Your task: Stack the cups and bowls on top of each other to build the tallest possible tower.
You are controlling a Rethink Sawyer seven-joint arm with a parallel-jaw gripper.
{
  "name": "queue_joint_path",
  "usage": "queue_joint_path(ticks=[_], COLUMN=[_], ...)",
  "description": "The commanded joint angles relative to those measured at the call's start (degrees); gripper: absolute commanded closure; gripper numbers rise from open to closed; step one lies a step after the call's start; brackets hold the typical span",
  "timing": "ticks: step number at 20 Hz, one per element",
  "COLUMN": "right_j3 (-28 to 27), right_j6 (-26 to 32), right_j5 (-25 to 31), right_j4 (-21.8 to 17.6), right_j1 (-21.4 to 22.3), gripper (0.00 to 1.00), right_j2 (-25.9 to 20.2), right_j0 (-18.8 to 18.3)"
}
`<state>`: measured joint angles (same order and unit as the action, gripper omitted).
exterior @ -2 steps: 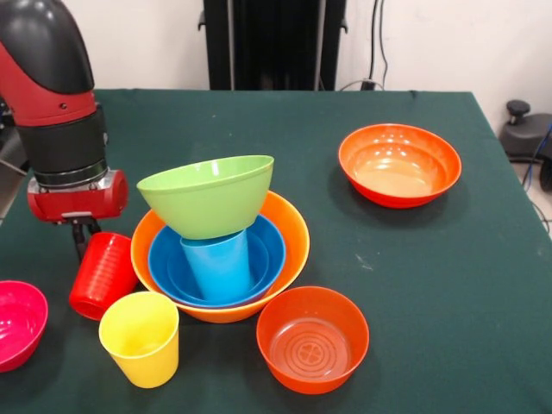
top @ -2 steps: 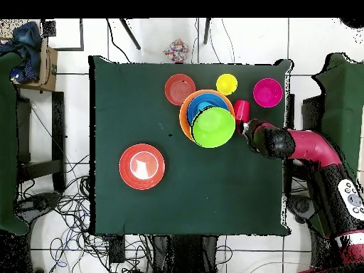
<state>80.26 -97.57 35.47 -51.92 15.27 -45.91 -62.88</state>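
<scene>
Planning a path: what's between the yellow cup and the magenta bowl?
Front view: the red cup, tilted, sits just behind the gap between yellow cup and magenta bowl.

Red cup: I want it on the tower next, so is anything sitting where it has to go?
Yes. The lime green bowl sits tilted on the light blue cup and covers the tower's top. The red cup lies beside the pale orange bowl, at the gripper.
</scene>
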Motion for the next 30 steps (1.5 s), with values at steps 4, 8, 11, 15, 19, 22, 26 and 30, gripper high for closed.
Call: queue_joint_path(ticks=[4,8,11,15,19,22,26,30], right_j3=[1.6,3.8,5.9,8.2,9.3,9.6,9.3,10.0], right_j6=[16.4,19.5,22.4,23.6,24.6,25.3,26.5,27.2], right_j5=[1.0,2.7,7.1,10.5,14.1,17.0,20.2,22.0], right_j4=[-2.9,-0.7,2.6,5.5,8.2,9.8,10.9,12.6], right_j1=[1.1,1.8,3.8,6.3,7.9,8.9,9.2,10.1], gripper=[1.0,1.0,1.0,1.0,1.0,1.0,1.0,1.0], right_j2=[1.3,-0.8,-2.7,-4.4,-5.8,-6.3,-6.1,-7.1], right_j0=[2.0,-0.1,-1.8,-3.1,-4.0,-4.1,-3.8,-4.4])
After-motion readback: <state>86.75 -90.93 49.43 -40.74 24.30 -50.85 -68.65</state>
